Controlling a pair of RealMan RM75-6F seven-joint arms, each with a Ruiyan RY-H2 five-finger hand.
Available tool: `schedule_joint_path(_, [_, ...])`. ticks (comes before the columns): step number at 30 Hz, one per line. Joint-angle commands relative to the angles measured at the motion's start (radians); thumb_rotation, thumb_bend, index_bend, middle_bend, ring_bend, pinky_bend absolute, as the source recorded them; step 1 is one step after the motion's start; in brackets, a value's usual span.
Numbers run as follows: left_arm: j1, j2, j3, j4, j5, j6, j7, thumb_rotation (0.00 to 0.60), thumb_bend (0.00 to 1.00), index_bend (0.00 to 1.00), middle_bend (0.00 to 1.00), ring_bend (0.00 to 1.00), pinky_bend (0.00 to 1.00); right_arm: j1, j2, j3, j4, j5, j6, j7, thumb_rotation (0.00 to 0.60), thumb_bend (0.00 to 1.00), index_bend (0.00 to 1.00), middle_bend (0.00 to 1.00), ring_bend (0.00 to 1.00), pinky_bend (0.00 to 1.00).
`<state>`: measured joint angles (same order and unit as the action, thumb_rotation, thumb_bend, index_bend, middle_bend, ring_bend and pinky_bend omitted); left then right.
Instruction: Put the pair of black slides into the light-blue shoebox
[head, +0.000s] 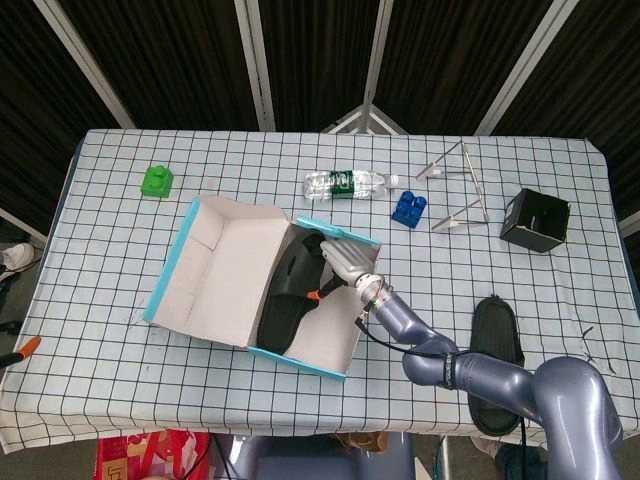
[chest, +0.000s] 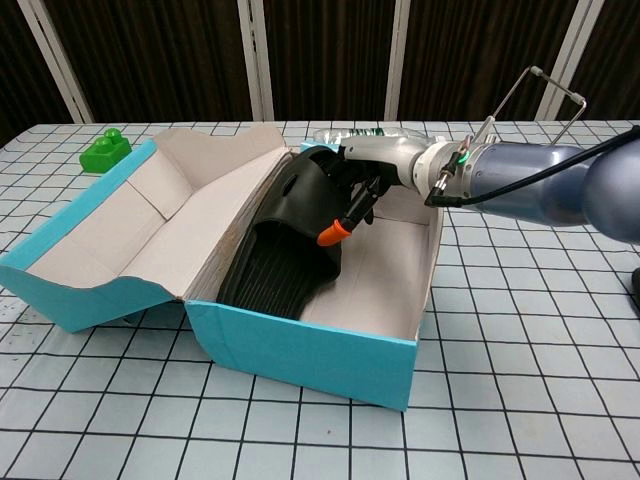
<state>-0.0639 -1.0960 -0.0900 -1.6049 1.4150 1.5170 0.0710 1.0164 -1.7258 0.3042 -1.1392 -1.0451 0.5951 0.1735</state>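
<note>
The light-blue shoebox (head: 298, 363) lies open at the table's middle, its lid flap (head: 222, 270) spread to the left. One black slide (head: 285, 305) leans on edge inside the box against the lid side (chest: 278, 262). My right hand (head: 343, 265) reaches in from the far right corner and grips the slide's strap (chest: 365, 182), an orange fingertip (chest: 326, 238) lying against the sole. The second black slide (head: 497, 340) lies flat on the table, right of the box near the front edge. My left hand shows only by a fingertip at the left edge of the head view.
A green block (head: 157, 181) sits at the back left. A water bottle (head: 345, 184), a blue block (head: 409, 207), a wire rack (head: 460, 190) and a small black box (head: 536, 220) stand behind and right of the shoebox.
</note>
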Motion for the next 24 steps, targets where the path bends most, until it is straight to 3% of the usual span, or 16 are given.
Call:
schedule_joint_path(1, [0.0,0.0,0.0,0.0,0.0,0.001,-0.001,0.6,0.09,0.15,0.05,0.0,0.04,-0.002,-0.01,-0.004,0.006,-0.016,0.0,0.01,0.6,0.61,0.61,0.49,0.75,0.57])
schedule_joint_path(10, [-0.001,0.0,0.0,0.001,-0.002,-0.003,-0.002,0.6,0.09,0.15,0.05,0.0,0.04,-0.008,-0.012,-0.022,-0.021,-0.07,0.002,0.026,0.6,0.61,0.61,0.48,0.75,0.57])
schedule_joint_path(24, [0.003,0.003,0.0,-0.001,0.002,0.004,-0.007,0.6,0.09,0.15,0.05,0.0,0.04,0.005,-0.012,-0.06,0.003,-0.066,-0.039,-0.033,0.6,0.61,0.61,0.48,0.75,0.57])
